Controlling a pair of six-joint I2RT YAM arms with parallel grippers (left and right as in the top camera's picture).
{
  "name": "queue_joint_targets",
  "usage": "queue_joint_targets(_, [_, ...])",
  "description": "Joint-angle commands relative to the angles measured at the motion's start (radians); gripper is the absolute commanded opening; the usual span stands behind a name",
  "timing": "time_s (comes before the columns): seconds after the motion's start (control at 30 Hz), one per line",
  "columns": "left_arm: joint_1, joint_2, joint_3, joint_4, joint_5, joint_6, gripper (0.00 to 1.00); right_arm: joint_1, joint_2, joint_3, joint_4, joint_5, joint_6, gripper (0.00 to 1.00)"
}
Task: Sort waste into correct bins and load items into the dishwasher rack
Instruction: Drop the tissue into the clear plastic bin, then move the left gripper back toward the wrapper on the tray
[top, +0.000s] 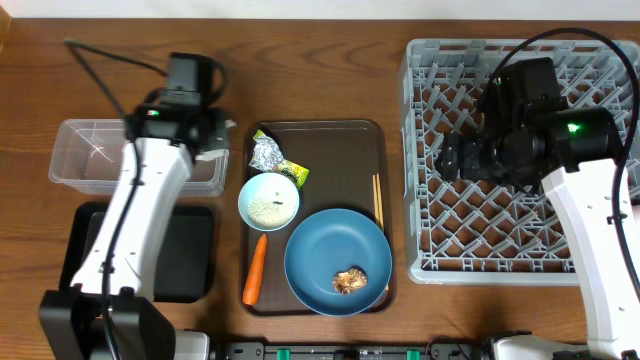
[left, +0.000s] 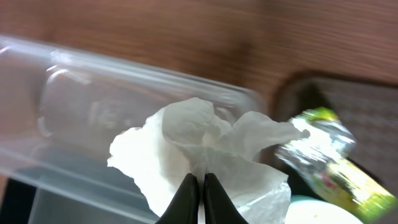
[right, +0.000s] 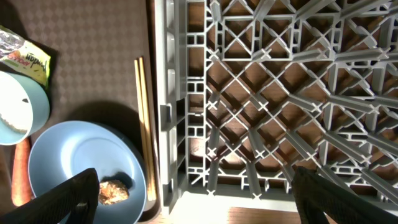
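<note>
Left fingers (left: 184, 200) pinch crumpled white paper (left: 186, 143) near clear plastic rectangular tub (left: 93, 93) | right fingers (right: 68, 199) spread, empty | risk: slender pinch slips, paper lands on bench (left: 186, 31).

On the wooden worktop (top: 320, 60) I count one clear plastic rectangular tub (top: 70, 160), one shallow black rectangular tray (top: 190, 260), one larger brown serving tray (top: 340, 150) and one square grey plastic lattice rack (top: 412, 150). There is one large blue plate (top: 325, 250), one small white bowl (top: 285, 188) and two thin wooden chopsticks (top: 377, 200). Waste: one crumpled white paper (left: 186, 143), one green-yellow foil wrapper (top: 272, 156), one small orange carrot (top: 254, 270), one brown food scrap (top: 349, 281).
</note>
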Motion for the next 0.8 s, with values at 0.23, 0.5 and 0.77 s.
queue_joint_targets(0.23, [0.105,0.008,-0.011,0.022,0.021,-0.066,0.77,0.006,-0.002,-0.006,0.003,0.009,0.015,0.92])
queue_joint_targets(0.5, [0.071,0.008,-0.010,0.078,0.319,0.017,0.64,0.006,-0.002,-0.006,0.004,0.010,0.015,0.93])
queue_joint_targets(0.77, [-0.137,0.043,-0.013,0.127,0.203,0.064,0.64,0.006,-0.002,-0.006,0.005,0.010,0.016,0.93])
